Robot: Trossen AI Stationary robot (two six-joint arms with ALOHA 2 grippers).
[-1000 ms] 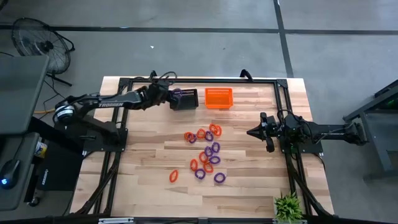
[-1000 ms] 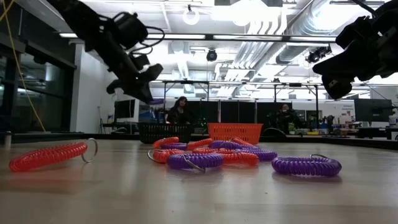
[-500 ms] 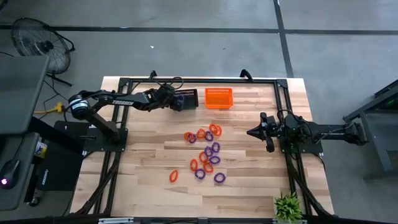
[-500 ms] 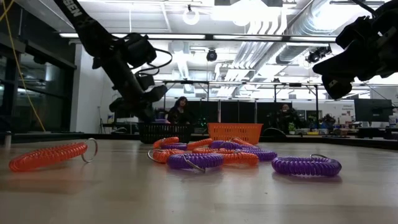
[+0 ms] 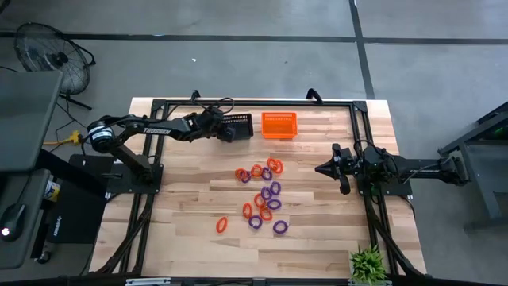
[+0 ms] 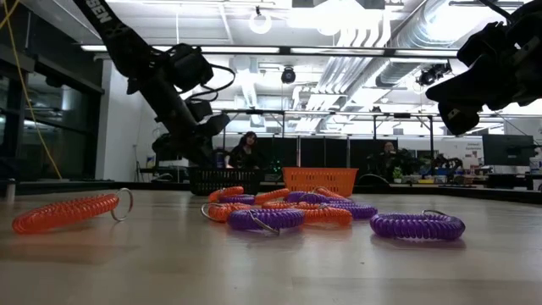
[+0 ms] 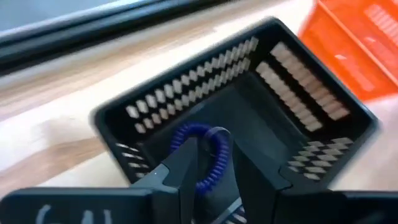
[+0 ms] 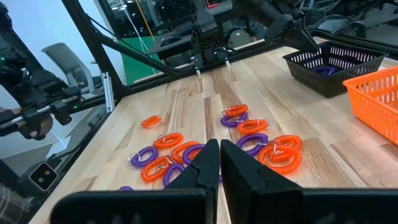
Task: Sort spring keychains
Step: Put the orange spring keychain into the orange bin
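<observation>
My left gripper point(image 5: 225, 131) reaches down into the black basket point(image 5: 241, 125) at the table's far side. Its fingers stand apart with a purple spring keychain point(image 7: 205, 155) below them, on the basket's floor. The orange basket point(image 5: 279, 125) stands just right of the black one. Several orange and purple spring keychains point(image 5: 266, 191) lie loose on the wood in the middle of the table. My right gripper point(image 5: 321, 168) waits shut at the table's right side, clear of everything. My left gripper comes at the black basket slanting down from the table's left. The purple keychain lies in the basket, beneath the fingers. It is no longer held.
A black frame rail point(image 5: 254, 102) runs along the table's far edge behind the baskets. A small green plant point(image 5: 367, 262) stands at the near right corner. One orange keychain point(image 6: 68, 212) lies apart from the pile. People sit in the room beyond point(image 6: 246, 148).
My left gripper has sunk toward the black basket and tipped further down. The purple keychain that showed at its tips in the high view no longer shows there.
</observation>
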